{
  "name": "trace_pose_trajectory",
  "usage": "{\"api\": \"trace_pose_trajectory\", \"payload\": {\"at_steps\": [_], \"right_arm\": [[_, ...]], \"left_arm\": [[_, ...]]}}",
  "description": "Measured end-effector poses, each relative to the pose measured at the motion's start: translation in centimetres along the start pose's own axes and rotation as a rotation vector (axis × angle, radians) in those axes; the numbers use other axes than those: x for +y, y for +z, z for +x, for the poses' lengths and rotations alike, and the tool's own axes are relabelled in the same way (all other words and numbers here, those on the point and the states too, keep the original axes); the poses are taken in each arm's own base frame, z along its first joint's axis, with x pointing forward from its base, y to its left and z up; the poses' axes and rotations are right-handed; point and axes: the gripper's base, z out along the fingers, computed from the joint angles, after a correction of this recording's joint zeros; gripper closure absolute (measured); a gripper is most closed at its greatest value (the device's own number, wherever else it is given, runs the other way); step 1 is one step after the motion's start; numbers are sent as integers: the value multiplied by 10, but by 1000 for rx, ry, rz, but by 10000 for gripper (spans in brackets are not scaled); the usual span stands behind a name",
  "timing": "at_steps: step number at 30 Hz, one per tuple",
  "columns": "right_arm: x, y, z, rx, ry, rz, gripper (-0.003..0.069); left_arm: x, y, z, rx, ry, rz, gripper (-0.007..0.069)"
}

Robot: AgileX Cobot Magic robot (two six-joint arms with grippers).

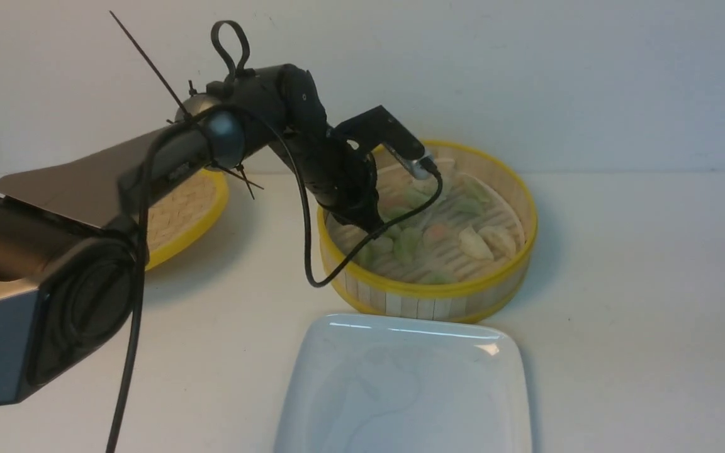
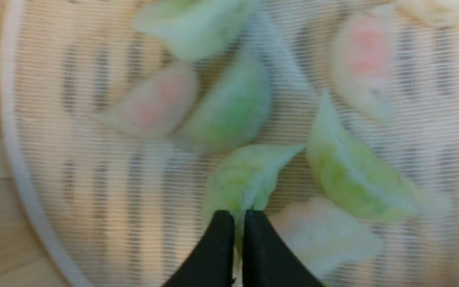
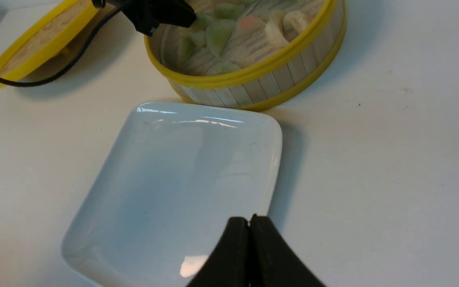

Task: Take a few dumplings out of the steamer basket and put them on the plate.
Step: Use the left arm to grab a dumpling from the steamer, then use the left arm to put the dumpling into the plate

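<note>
One soft, light, probably tear-prone green dumpling [image 2: 249, 175] is being nipped by its thin tip in the closed jaws of the left hand [image 2: 239, 217], its plumper belly lying just ahead.

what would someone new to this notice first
The left gripper reaching down into the steamer basket, its jaws pinched shut on the tip of a green dumpling. Next, the glossy white plate just nearer the robot than the basket, with nothing on it, and the shut right gripper, holding nothing, facing it.
</note>
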Motion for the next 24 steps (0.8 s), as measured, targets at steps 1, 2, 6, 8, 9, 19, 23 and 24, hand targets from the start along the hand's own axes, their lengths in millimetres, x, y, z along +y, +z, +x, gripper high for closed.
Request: {"api": "trace_pose_trajectory", "payload": {"at_steps": [1,2,6,8,9,19,23,24], "right_arm": [[0,0,0,1,2,-3,674],[0,0,0,1,3,-4,674],[1,0,1,15,5,-8,674],[1,0,2,17,5,-8,674],[1,0,2,18,5,-8,674],[1,0,2,19,3,-8,674],[1,0,2,21,3,-8,674],[1,0,2,21,3,-8,674]], "left_arm": [[-1,-4,-3,4,-8,10,626],[-1,-6,-5,4,-16,13,627],[-1,-27,-19,-8,-55,25,628],[-1,-33,-22,-8,-76,31,629],[-2,-36,-24,-3,-82,37,630],[-9,-90,-43,-38,-118,21,630],[-19,-136,-51,-100,-182,-11,630],[-21,-138,-51,-102,-189,-10,630]]}}
